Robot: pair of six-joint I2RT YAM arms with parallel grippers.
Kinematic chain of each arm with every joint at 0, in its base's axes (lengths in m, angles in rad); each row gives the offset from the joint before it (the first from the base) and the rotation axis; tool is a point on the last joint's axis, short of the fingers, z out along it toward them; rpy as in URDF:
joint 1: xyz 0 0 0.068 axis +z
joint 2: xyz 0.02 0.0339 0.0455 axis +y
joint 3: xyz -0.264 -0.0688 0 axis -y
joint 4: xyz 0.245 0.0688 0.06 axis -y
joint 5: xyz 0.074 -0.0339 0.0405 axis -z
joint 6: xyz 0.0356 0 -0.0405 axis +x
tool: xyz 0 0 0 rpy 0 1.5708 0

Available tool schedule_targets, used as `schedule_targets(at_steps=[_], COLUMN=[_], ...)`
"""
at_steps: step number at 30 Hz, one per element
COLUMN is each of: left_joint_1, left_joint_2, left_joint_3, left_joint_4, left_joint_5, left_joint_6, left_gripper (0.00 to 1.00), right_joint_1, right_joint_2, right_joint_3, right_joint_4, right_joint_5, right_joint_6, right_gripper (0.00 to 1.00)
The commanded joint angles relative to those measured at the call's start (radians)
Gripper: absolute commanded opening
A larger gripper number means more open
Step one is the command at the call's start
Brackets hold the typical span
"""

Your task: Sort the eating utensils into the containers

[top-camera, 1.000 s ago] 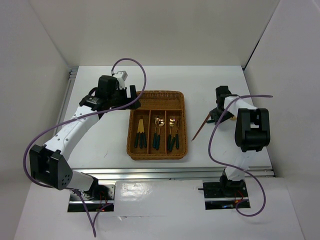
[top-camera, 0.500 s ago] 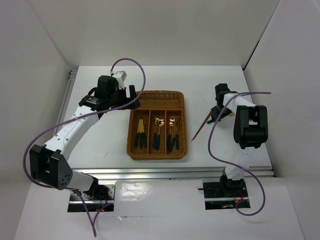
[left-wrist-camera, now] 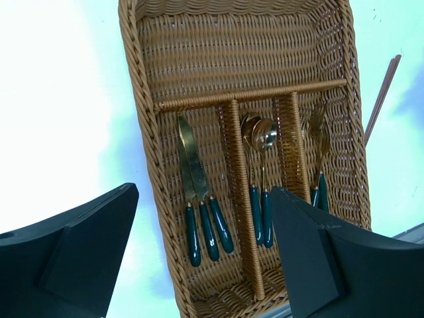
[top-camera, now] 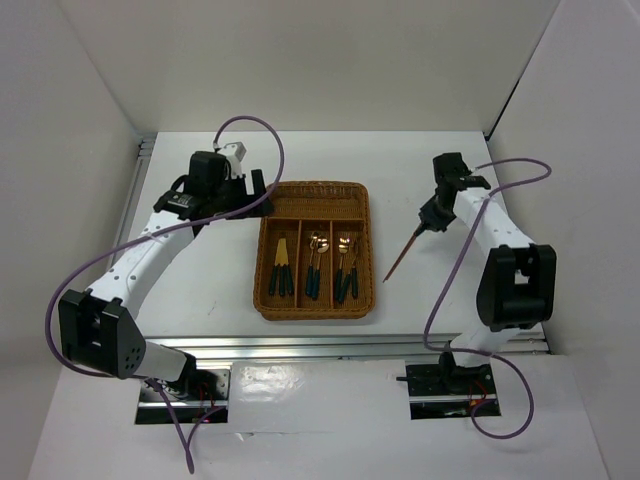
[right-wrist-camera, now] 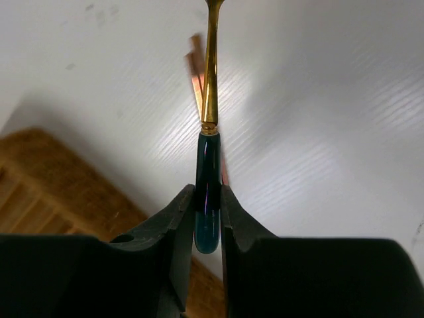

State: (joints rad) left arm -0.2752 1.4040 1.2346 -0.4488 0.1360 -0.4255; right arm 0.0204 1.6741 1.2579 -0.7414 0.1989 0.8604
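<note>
The wicker tray (top-camera: 262, 290) holds knives (top-camera: 282, 270) in its left section, spoons (top-camera: 315, 262) in the middle and forks (top-camera: 346, 266) on the right; the crosswise section (top-camera: 315, 203) is bare. The chopsticks (top-camera: 399, 258) lie on the table right of the tray. My right gripper (top-camera: 433, 217) is above their far end, shut on the dark green handle of a gold-stemmed utensil (right-wrist-camera: 208, 175); its head is out of view. My left gripper (top-camera: 262, 190) is open over the tray's far left corner. The left wrist view shows the knives (left-wrist-camera: 199, 199), spoons (left-wrist-camera: 260, 172) and forks (left-wrist-camera: 318, 156).
White walls close in the table at the back and sides. A metal rail (top-camera: 140, 190) runs along the left edge. The tray's corner (right-wrist-camera: 53, 172) lies below and left of the right gripper (right-wrist-camera: 207, 199), and the chopsticks (right-wrist-camera: 195, 83) lie behind the held utensil.
The right arm has stretched out and its wrist has shifted toward the back of the table. The left gripper has edged slightly left. The tray and chopsticks have not moved.
</note>
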Motion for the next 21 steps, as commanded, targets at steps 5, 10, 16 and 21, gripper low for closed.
schedule_targets(at_steps=[5,10,16,21], left_joint_1=[0.018,0.028,0.068,0.102], left_joint_2=[0.004,-0.016,-0.034,-0.1], left_joint_3=[0.02,0.029,0.01,-0.037], left_joint_4=[0.001,-0.034,-0.086,-0.087], left_joint_5=[-0.022,-0.079,-0.111,-0.121], left_joint_6=[-0.013,-0.013,-0.042,-0.052], left_gripper=[0.95,0.95,0.95,0.95], right_joint_1=[0.203,0.398,0.602,0.739], right_joint_2=[-0.102,-0.063,-0.027,-0.017], right_joint_3=[0.119,0.175,0.21,0.169], right_joint_4=[-0.101,-0.075,-0.081,-0.04], right_joint_5=[-0.007,-0.076,-0.049,-0.03], right_joint_6=[-0.069,-0.08,-0.08,-0.034], right_gripper=[0.07,0.06,0.06,0.06])
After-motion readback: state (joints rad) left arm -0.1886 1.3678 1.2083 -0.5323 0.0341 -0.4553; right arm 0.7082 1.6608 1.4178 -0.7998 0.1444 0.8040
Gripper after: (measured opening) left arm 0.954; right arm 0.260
